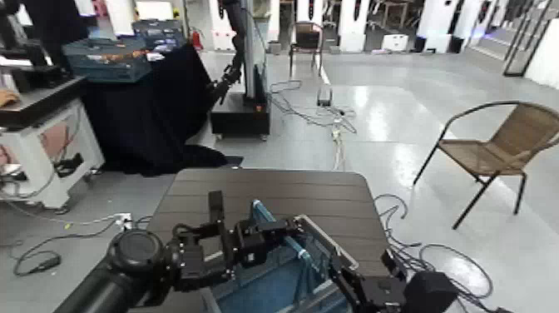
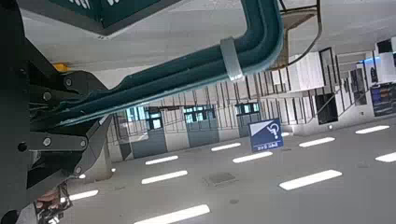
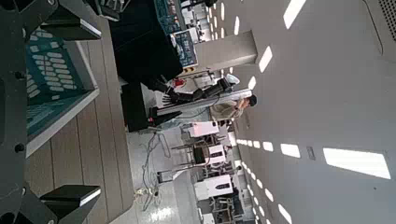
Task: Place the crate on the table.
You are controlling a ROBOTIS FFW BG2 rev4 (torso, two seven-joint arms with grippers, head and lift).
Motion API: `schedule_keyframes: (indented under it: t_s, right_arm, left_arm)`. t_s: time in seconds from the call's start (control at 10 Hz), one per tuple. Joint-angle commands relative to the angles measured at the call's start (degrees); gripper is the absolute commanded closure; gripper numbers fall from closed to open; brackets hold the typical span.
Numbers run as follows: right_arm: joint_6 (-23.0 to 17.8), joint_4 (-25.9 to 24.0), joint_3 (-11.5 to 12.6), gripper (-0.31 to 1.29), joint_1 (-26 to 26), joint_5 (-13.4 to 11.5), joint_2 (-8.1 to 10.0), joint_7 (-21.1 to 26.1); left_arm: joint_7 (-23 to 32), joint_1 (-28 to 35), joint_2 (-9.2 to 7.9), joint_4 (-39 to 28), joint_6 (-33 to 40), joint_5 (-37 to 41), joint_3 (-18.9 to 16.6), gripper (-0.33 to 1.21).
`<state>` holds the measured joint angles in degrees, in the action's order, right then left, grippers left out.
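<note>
The blue-grey crate [image 1: 320, 240] is at the near edge of the dark brown slatted table [image 1: 266, 193], with its blue floor [image 1: 266, 290] and thin blue bar handle [image 1: 287, 243] showing. I cannot tell if it rests on the top. My left gripper [image 1: 249, 241] is shut on the handle, which crosses the left wrist view [image 2: 187, 70]. My right gripper [image 1: 353, 270] is at the crate's right rim. In the right wrist view its fingers [image 3: 75, 21] stand wide apart, open, with the crate [image 3: 51, 84] and the table slats [image 3: 89, 163] between them.
A wicker chair [image 1: 507, 141] stands on the floor to the right. A black-skirted table [image 1: 150, 108] with teal crates [image 1: 108, 58] and a white workbench [image 1: 42, 146] are at the left. A machine base [image 1: 241, 112] and floor cables [image 1: 333, 116] lie beyond the table.
</note>
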<state>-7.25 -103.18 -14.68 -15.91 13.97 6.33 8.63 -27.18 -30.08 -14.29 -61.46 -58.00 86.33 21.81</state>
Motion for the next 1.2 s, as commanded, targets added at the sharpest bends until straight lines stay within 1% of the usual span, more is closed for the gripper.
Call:
schedule_keyframes:
  t_s: [0.1, 0.2, 0.3, 0.4, 0.5, 0.6, 0.7, 0.8, 1.0, 1.2]
  right_arm:
    - [0.04, 0.0, -0.09, 0.14, 0.09, 0.09, 0.09, -0.02]
    - [0.04, 0.0, -0.09, 0.14, 0.09, 0.09, 0.09, -0.02]
    - [0.04, 0.0, -0.09, 0.14, 0.09, 0.09, 0.17, -0.02]
    - [0.04, -0.09, -0.09, 0.14, 0.09, 0.09, 0.17, -0.02]
    - [0.04, -0.09, 0.0, 0.14, 0.0, 0.09, 0.17, -0.02]
    - [0.04, -0.09, 0.09, 0.14, 0.0, 0.18, 0.17, -0.02]
    - [0.04, -0.09, 0.09, 0.14, 0.0, 0.35, 0.17, -0.02]
    - [0.13, -0.09, 0.09, 0.14, 0.0, 0.35, 0.17, -0.02]
    - [0.22, -0.18, 0.09, 0.14, -0.09, 0.35, 0.17, -0.02]
    - [0.31, -0.26, 0.17, 0.14, -0.18, 0.35, 0.17, 0.07]
  left_arm:
    - [-0.41, 0.02, 0.14, 0.99, 0.52, -0.11, 0.17, 1.16]
    - [-1.2, 0.11, 0.14, 1.16, 1.05, -0.2, 0.43, 1.05]
    - [-2.17, 0.28, 0.23, 1.16, 1.84, -0.2, 0.43, 0.75]
    - [-2.61, 0.55, 0.23, 1.16, 2.19, -0.2, 0.34, 0.55]
    - [-2.79, 0.81, 0.23, 0.99, 2.45, -0.38, -0.1, 0.43]
    - [-3.05, 1.07, 0.23, 0.37, 2.54, -1.43, -0.8, 0.28]
    - [-3.23, 1.69, 0.06, -0.95, 2.54, -3.01, -2.21, 0.14]
    - [-3.23, 2.22, -0.12, -2.26, 2.54, -5.3, -3.79, 0.08]
    - [-3.14, 4.24, -0.38, -6.04, 2.98, -11.01, -8.18, 0.09]
    - [-0.94, 9.34, -0.56, -13.78, 6.58, -18.39, -14.16, 0.09]
